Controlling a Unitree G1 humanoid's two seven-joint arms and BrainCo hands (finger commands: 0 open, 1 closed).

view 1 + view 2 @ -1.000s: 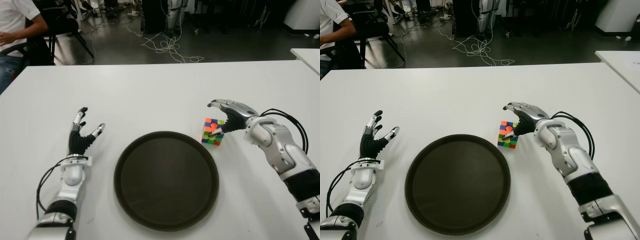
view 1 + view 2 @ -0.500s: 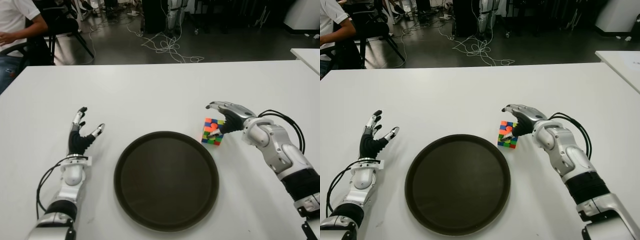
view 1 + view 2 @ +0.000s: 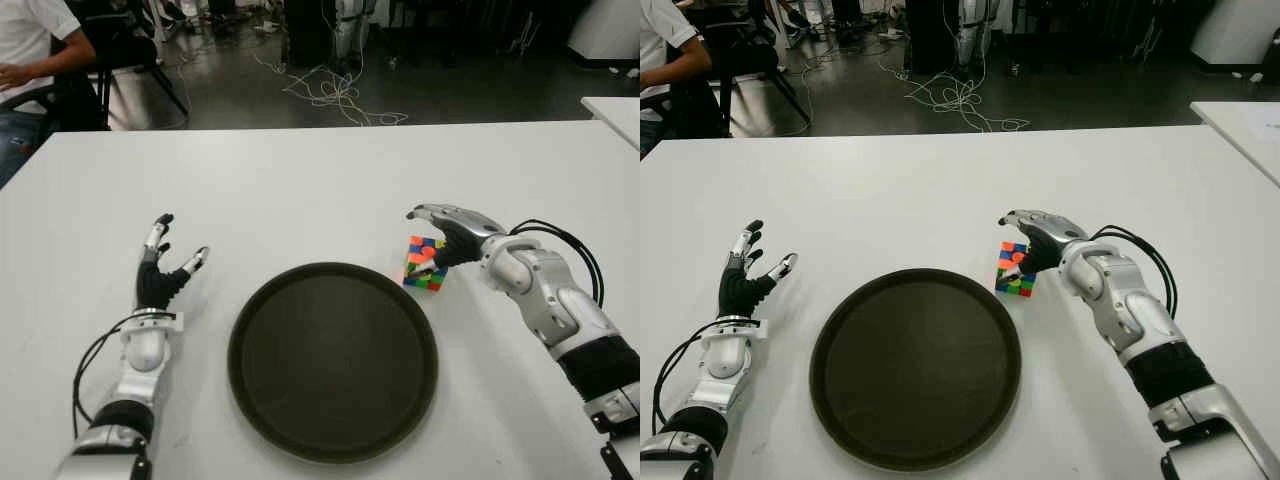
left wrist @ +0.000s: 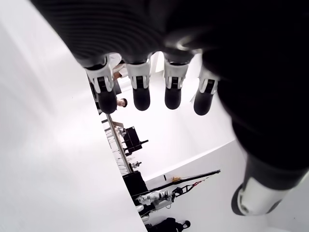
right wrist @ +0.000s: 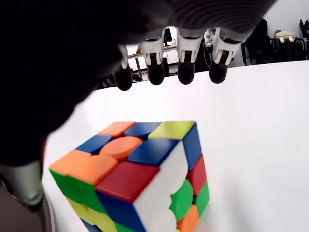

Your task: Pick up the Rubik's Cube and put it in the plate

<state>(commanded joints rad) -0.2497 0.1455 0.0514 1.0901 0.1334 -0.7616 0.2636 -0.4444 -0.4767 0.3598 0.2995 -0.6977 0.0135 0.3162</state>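
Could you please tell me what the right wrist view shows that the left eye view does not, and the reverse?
Only the right wrist view shows the Rubik's Cube close up, its top stickers distinct, with the right hand's fingers extended above it, not wrapped around it. Only the left eye view shows the whole plate beside the cube, the idle left hand left of the plate, and a person seated beyond the table. Both show the cube standing on the white table.

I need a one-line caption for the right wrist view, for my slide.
Right robot hand hovers open above the multicoloured plastic Rubik's Cube on the white table.
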